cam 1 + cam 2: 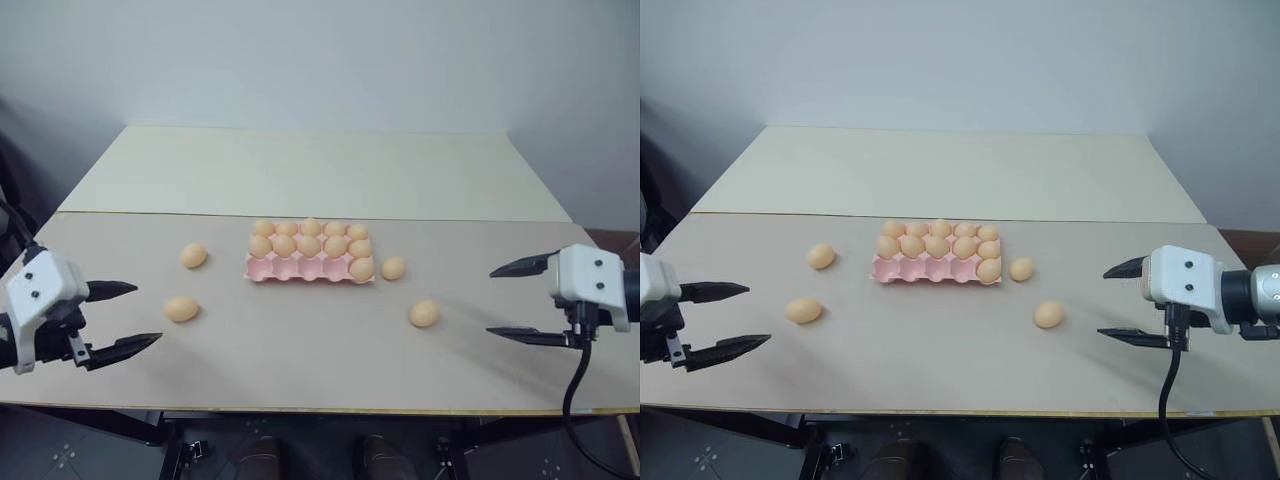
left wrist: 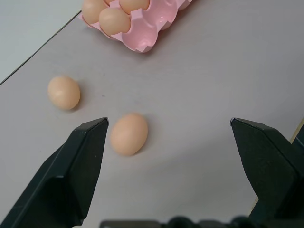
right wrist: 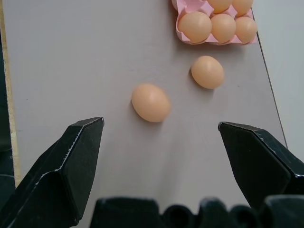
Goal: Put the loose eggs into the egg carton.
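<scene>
Pale pink moulded egg carton [image 1: 300,267], lidless, sits mid-table on the beige tabletop [image 1: 300,350]. Back two rows filled w/ orange-tan eggs; front row has one egg at its right end, other four cups empty.

Four loose eggs, smooth oval, light orange-tan, lie on the table:
- far-left egg [image 1: 194,256], left of carton, apart from it
- near-left egg [image 1: 181,309], closer to front edge, near the left gripper
- egg by carton [image 1: 393,268], just beside carton's right end; can't tell if touching
- near-right egg [image 1: 424,314], fwd-right of carton, apart from it

Left gripper [image 1: 125,319], black two-finger, hovers over table's left front corner, fingers spread wide, nothing between them. Right gripper [image 1: 520,301] hovers at right side, also spread wide, empty; near-right egg lies ahead of it in the wrist view.
</scene>
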You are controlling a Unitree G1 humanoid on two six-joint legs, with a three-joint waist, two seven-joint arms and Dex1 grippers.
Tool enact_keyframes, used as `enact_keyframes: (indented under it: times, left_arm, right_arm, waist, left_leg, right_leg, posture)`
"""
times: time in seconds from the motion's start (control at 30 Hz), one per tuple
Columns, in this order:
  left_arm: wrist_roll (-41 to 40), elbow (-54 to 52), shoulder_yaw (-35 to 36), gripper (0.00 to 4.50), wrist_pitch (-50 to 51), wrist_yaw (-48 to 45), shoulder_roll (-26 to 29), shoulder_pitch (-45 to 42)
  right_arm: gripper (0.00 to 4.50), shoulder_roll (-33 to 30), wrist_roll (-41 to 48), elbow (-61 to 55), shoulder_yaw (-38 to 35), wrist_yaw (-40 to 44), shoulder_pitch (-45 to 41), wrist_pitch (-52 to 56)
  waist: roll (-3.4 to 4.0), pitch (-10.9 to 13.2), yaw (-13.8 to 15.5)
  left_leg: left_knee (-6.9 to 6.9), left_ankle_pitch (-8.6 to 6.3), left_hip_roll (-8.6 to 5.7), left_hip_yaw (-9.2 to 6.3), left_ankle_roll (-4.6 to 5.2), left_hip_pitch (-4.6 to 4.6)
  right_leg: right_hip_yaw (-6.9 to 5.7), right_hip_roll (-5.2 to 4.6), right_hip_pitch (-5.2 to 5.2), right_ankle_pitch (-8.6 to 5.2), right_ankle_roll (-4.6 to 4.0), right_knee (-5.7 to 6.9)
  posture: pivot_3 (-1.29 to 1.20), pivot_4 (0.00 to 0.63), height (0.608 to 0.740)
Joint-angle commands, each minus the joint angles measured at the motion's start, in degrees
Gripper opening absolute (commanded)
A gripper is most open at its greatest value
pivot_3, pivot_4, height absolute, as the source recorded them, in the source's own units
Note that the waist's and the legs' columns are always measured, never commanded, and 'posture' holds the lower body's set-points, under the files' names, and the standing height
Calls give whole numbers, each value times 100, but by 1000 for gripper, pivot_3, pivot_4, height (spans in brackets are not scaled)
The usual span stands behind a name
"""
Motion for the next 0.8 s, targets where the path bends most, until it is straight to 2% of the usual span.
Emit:
enact_keyframes:
  times: [0.03, 0.37, 0.6, 0.8]
  left_arm:
    - [-115, -27, 74, 4476, 128, -8, 93, -100]
    - [-161, -87, -108, 4476, 134, 133, 37, -311]
    - [-203, -191, -467, 4476, 109, 238, 15, -452]
    - [-216, -154, -679, 4476, 93, 252, 65, -607]
  right_arm:
    - [4500, -75, 32, -101, -218, -42, -39, 37]
    - [4500, 63, 52, -68, 88, -227, -212, 4]
    - [4500, 677, -423, 176, 1276, -695, -787, -163]
    - [4500, 1310, -1073, 862, 2251, -906, -1464, -464]
  waist:
    - [0, 0, 0]
    - [0, 0, -8]
    - [-6, -3, -8]
    - [-7, -4, -12]
  left_leg:
    - [0, 0, 0, 1, 0, 1]
    - [0, -1, 2, 11, -1, 8]
    - [0, -2, 6, 23, -2, 14]
    - [0, -1, 6, 32, -1, 13]
  right_leg:
    - [1, 0, 0, 0, 0, 0]
    - [12, 3, 1, 1, 1, 1]
    - [24, 10, 1, 9, 3, 1]
    - [31, 14, -2, 14, 2, 0]
  posture:
    - [0, 150, 740]
    - [0, 150, 740]
    - [0, 150, 740]
    - [0, 150, 740]
